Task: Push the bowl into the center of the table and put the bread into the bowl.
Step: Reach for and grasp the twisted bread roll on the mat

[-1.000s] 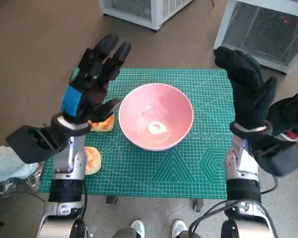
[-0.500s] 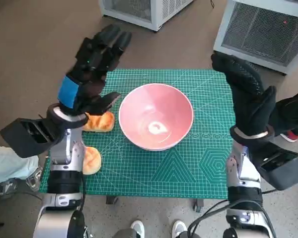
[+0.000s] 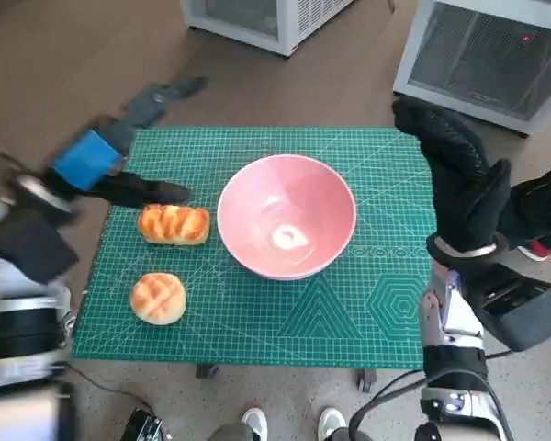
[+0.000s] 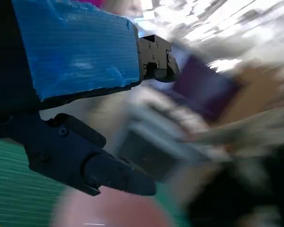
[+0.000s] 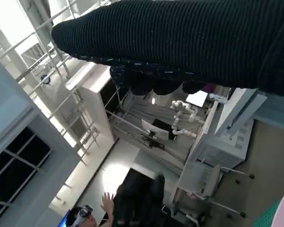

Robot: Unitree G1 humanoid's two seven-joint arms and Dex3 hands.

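The black left hand with blue tape across its back [image 3: 106, 161] is blurred at the upper left of the head view, fingers spread wide and holding nothing, above the far left corner of the green gridded cutting mat [image 3: 349, 312]. The black-gloved right hand [image 3: 455, 175] stands upright at the right edge, fingers together, empty. The round pink bowl [image 3: 287, 216] sits mid-frame; an oblong golden bread roll [image 3: 174, 224] lies just left of it, and a round bread bun [image 3: 158, 297] lower left.

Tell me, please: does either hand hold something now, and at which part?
Nothing is held. The left hand hangs open above the mat's far left corner, apart from both breads. The right hand is raised beside the bowl, holding nothing.
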